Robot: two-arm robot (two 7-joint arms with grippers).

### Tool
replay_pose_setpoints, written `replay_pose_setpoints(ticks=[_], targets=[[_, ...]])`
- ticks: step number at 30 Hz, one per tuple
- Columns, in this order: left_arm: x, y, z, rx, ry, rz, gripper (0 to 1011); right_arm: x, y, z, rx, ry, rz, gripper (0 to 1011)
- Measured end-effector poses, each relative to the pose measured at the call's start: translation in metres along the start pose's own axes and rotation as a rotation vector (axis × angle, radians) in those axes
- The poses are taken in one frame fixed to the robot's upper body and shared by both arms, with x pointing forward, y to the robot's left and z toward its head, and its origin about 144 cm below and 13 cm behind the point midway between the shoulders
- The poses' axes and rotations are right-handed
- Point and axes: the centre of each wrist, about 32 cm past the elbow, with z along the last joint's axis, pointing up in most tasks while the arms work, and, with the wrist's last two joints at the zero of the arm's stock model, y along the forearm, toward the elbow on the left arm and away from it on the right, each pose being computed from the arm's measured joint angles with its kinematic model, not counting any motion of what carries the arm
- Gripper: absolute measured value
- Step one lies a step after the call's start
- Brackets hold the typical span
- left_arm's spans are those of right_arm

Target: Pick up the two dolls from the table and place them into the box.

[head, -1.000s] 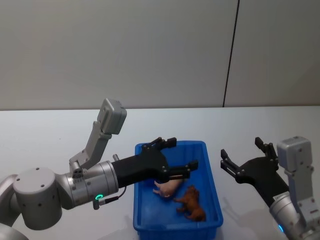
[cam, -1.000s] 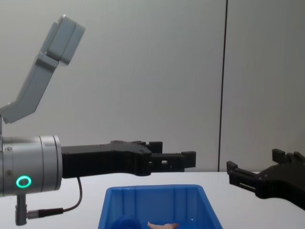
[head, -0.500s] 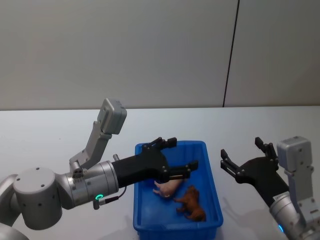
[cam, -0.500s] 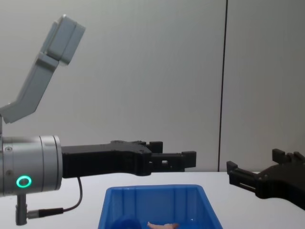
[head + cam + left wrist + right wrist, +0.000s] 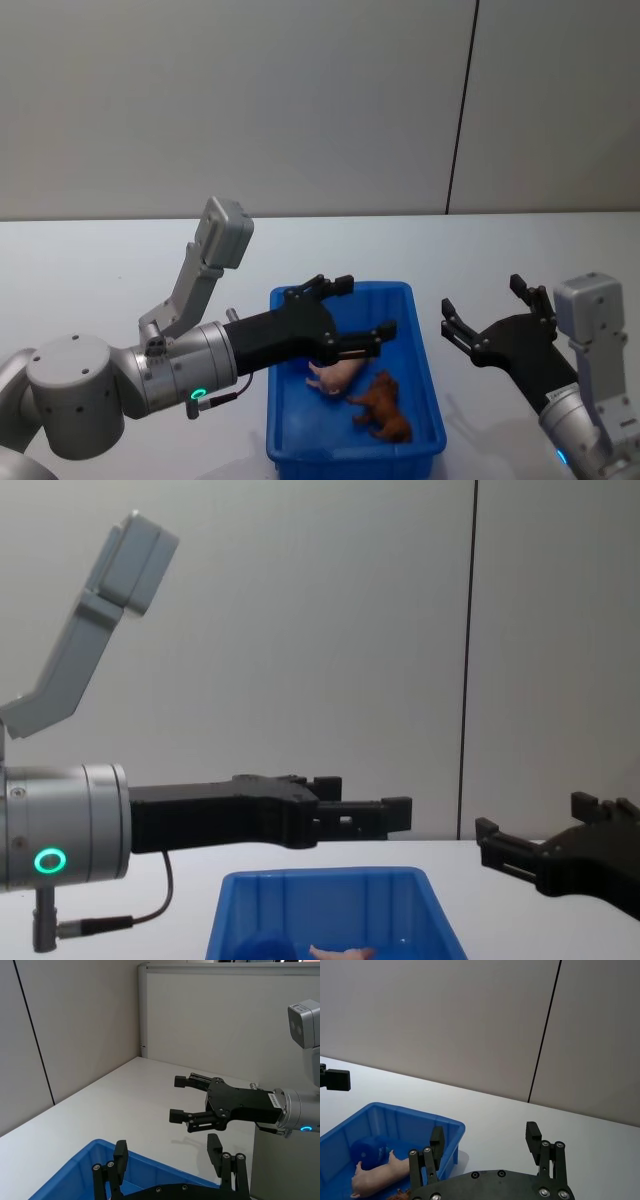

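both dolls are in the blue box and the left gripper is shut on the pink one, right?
Not quite. Both dolls, the pink one and the brown one, lie in the blue box, but the left gripper is open and holds nothing; it hovers above the box. The head view shows this.

Setting is looking like a lab test cell: bare white counter (image 5: pixel 120 270), plain grey partition panels (image 5: pixel 250 100) enclosing it.
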Motion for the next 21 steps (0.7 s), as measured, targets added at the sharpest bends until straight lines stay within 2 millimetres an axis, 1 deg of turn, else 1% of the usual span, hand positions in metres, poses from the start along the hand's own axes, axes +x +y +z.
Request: replay_pose_setpoints(ticks=[21], targets=[[0.0000,0.0000,0.0000,0.000,0.000,0.000,1001,0.0000,0.0000,0.0000,0.000,0.000,0.000,1001]])
